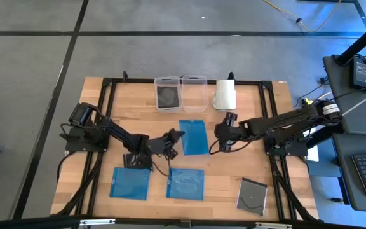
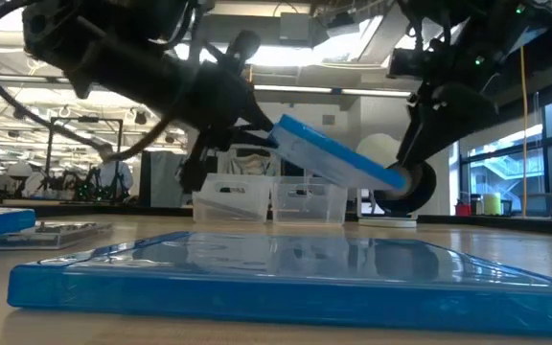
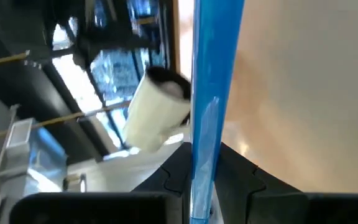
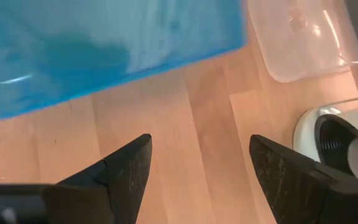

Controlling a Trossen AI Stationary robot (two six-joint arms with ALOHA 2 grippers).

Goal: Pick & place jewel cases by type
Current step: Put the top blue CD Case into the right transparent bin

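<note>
My left gripper is shut on a translucent blue jewel case at mid-table. The low view shows this case lifted and tilted. My right gripper stands open just off the case's right edge. In the right wrist view, the case lies ahead of the spread fingers. Two more blue cases lie flat near the front edge. One dark case lies front right. Another lies under the left arm, and a third sits in the left bin. My left gripper pinches the blue case's left edge between its two fingers, coming level from the table's left. The case is clear of the table and tilted, with the held edge high and the far edge lower, near the right gripper.
Two clear bins stand side by side at the far edge, with a white roll to their right. A black frame runs along the table's sides. Bare wood lies between the bins and the held case.
</note>
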